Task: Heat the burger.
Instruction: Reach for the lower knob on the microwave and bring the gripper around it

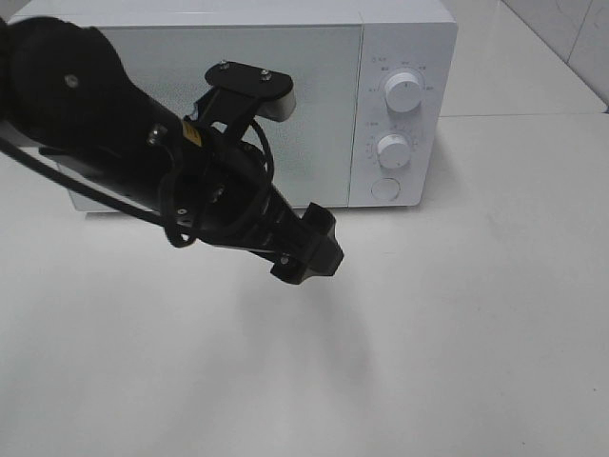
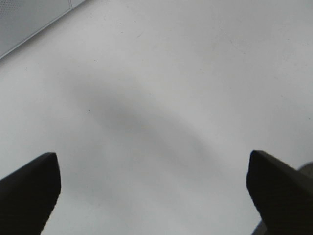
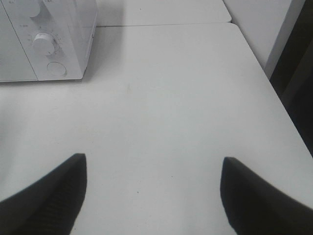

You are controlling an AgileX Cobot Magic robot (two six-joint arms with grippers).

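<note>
The burger is out of view in all three views. A white microwave (image 1: 319,90) stands at the back of the table with its door closed. My left arm reaches across the front of the door, and its gripper (image 1: 309,249) hangs above the white table top. In the left wrist view the left gripper (image 2: 151,169) is open, its dark fingers (image 2: 29,188) far apart with only bare table between them. In the right wrist view my right gripper (image 3: 154,169) is open as well, over the table to the right of the microwave (image 3: 54,39), holding nothing.
The microwave's control panel carries two round knobs (image 1: 403,93) (image 1: 393,148) and a round button (image 1: 384,188). The white table (image 1: 457,333) spreads in front. Its right edge (image 3: 286,117) drops off to a dark gap, and a seam (image 1: 523,115) runs behind.
</note>
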